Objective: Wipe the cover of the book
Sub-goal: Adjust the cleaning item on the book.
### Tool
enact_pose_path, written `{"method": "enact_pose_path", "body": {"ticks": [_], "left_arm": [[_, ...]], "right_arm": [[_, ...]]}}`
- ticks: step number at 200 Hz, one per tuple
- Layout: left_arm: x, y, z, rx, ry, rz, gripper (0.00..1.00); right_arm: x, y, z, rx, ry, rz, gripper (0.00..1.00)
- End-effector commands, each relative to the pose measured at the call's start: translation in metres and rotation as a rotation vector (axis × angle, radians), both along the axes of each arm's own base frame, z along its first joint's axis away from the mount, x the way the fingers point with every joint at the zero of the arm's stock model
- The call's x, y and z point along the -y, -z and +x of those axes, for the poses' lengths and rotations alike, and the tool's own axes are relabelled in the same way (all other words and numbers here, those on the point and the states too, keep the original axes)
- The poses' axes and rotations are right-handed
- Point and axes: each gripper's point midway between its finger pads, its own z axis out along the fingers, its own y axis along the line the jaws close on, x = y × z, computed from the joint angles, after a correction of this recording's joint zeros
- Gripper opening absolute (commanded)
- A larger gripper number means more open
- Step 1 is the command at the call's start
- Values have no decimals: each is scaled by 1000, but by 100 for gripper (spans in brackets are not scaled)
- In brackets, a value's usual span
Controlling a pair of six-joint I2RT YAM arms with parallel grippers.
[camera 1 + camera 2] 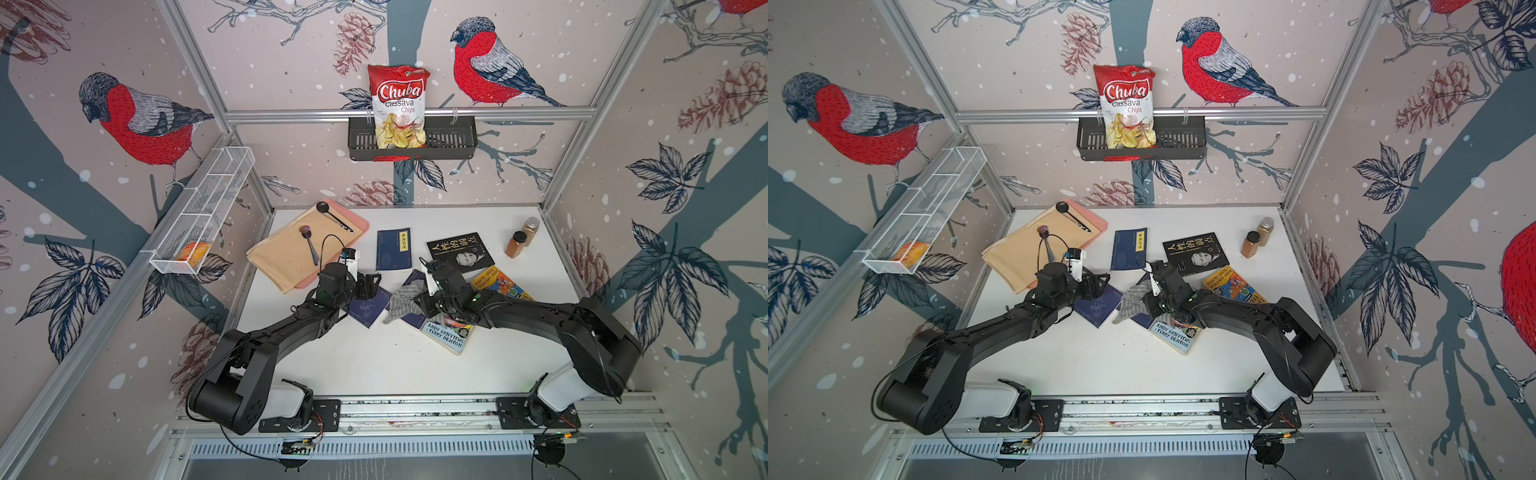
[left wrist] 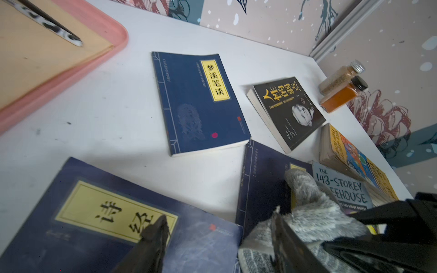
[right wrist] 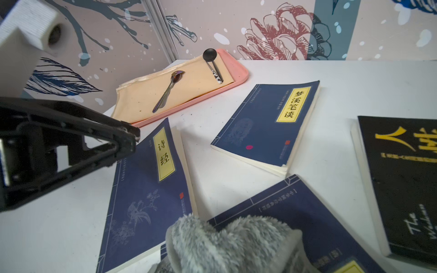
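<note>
The grey cloth (image 1: 405, 301) lies bunched on a blue book (image 3: 307, 212) in the middle of the white counter (image 1: 374, 365). One end spills toward a second blue book (image 3: 146, 201) just beside it, the one with a yellow title strip. Which of the two is meant for wiping I cannot tell.

The left gripper (image 2: 220, 215) hangs low over that second book with its jaws apart, one fingertip above the title strip and the other short of the cloth. The right gripper (image 1: 424, 305) sits at the cloth's other side. Its fingers are hidden, so I cannot tell whether it is apart or clamped on the cloth.

The cloth is crumpled, so the wiping looks unfinished. The cloth needs a firm hold and flat strokes across a cover.

Around them lie a third blue book (image 1: 393, 249), a black book (image 1: 459, 251), an orange paperback (image 1: 500, 284) and a treehouse paperback (image 1: 446, 336). At the back on the left arm's side, a pink tray (image 3: 244, 72) carries a spoon (image 1: 309, 243) and a black ladle (image 1: 332, 216). An orange spice jar (image 1: 515, 243) and a paler jar (image 1: 531, 226) stand at the back on the right arm's side.

Bird wallpaper covers the walls. A black basket (image 1: 453, 141) holds a chip bag (image 1: 399, 104), and a white wire basket (image 1: 208, 199) hangs on the side wall.
</note>
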Motion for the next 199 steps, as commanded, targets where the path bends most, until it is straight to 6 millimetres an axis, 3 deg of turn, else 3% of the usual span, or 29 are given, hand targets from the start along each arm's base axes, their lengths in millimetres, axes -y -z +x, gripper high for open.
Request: {"method": "enact_pose_path", "body": {"ticks": [1, 16, 54, 77, 100, 119, 156, 199], "left_arm": [[17, -2, -6, -13, 58, -70, 64], [24, 0, -9, -27, 77, -92, 63], [41, 0, -9, -46, 126, -107, 63], [52, -3, -10, -53, 156, -123, 64], [60, -3, -12, -70, 173, -133, 64], [63, 2, -12, -100, 174, -136, 64], [67, 16, -11, -165, 168, -143, 64], [84, 28, -17, -226, 241, -180, 52]], "right_arm": [[-9, 0, -6, -61, -41, 77, 33], [-6, 7, -9, -82, -41, 67, 39], [2, 11, -17, -109, -53, 61, 73], [5, -13, -20, -70, -61, 122, 87], [16, -43, -16, -24, -27, 172, 91], [34, -49, -10, -7, 43, 141, 94], [60, -24, -13, -75, 140, 88, 90], [62, 6, -19, -152, 174, 97, 61]]}}
